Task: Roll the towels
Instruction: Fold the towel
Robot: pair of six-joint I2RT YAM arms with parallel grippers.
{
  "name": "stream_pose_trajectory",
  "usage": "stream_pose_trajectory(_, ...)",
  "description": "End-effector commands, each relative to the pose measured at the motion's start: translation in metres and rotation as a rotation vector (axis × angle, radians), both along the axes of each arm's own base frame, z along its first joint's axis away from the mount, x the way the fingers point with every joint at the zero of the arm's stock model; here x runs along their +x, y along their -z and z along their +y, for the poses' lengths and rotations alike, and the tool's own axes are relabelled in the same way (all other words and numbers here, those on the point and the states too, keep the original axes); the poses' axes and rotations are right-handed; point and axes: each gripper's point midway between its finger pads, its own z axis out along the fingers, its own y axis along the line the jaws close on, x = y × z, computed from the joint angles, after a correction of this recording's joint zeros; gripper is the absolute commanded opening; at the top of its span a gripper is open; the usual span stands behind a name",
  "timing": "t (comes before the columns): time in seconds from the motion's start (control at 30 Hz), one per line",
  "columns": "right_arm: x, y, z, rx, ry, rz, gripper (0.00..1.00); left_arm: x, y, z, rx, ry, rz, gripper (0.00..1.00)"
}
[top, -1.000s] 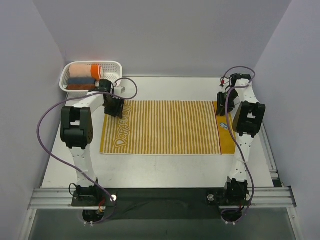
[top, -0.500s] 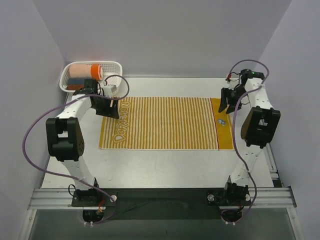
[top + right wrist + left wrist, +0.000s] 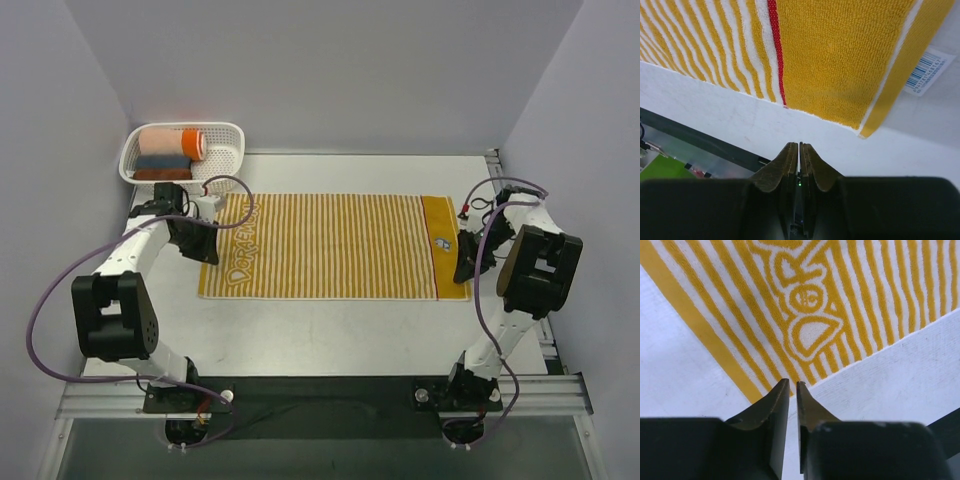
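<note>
White lettering [image 3: 240, 250] reading "DORAEMON" crosses the striped towel [image 3: 335, 248] at its left end. The barcode label [image 3: 928, 70] beside its right corner is unreadable.

There is 1 striped towel [image 3: 330, 247] and 1 white basket [image 3: 238, 140]. In the basket are 3 rolls: 1 peach-orange roll [image 3: 165, 140], 1 grey-blue roll [image 3: 162, 161], 1 reddish-brown roll [image 3: 160, 174]. Also 2 grippers, i.e. left gripper [image 3: 793, 385] & right gripper [image 3: 799, 145], and 1 barcode label [image 3: 927, 71].

I see a white plastic basket [image 3: 226, 153] at far-left corner of table [image 3: 330, 335], 3 rolls inside: peach-orange roll [image 3: 170, 141] behind grey-blue roll [image 3: 162, 161] & reddish-brown roll [image 3: 160, 174]
</note>
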Motion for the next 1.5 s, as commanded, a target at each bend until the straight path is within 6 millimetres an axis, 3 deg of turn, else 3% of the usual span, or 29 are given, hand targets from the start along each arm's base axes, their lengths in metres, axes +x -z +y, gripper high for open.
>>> stream_pose_trajectory(0.0, -0.004, 0.0, -0.002, -0.005, 0.006, 0.008, 0.08, -0.011, 0.014, 0.005, 0.022, 0.005, 0.051, 0.2)
stream_pose_trajectory(0.07, -0.004, 0.007, -0.009, -0.048, 0.01, 0.018, 0.06, -0.015, 0.022, 0.005, 0.027, 0.007, 0.082, 0.13)
stream_pose_trajectory(0.27, -0.017, 0.022, -0.024, -0.138, 0.002, 0.075, 0.03, -0.022, 0.038, 0.003, 0.003, -0.002, 0.142, 0.06)
stream_pose_trajectory(0.67, -0.036, 0.057, -0.043, -0.262, -0.019, 0.167, 0.01, -0.024, 0.043, -0.007, -0.074, -0.025, 0.193, 0.05)
stream_pose_trajectory(0.9, -0.032, 0.059, -0.048, -0.293, 0.0, 0.163, 0.0, -0.033, 0.044, -0.009, -0.096, -0.018, 0.227, 0.04)
stream_pose_trajectory(1.2, -0.032, 0.058, -0.045, -0.306, -0.028, 0.18, 0.0, -0.037, 0.059, 0.011, -0.021, -0.047, 0.282, 0.02)
stream_pose_trajectory(1.47, -0.025, 0.059, -0.046, -0.341, -0.072, 0.182, 0.0, -0.045, 0.08, 0.042, 0.088, -0.094, 0.344, 0.0)
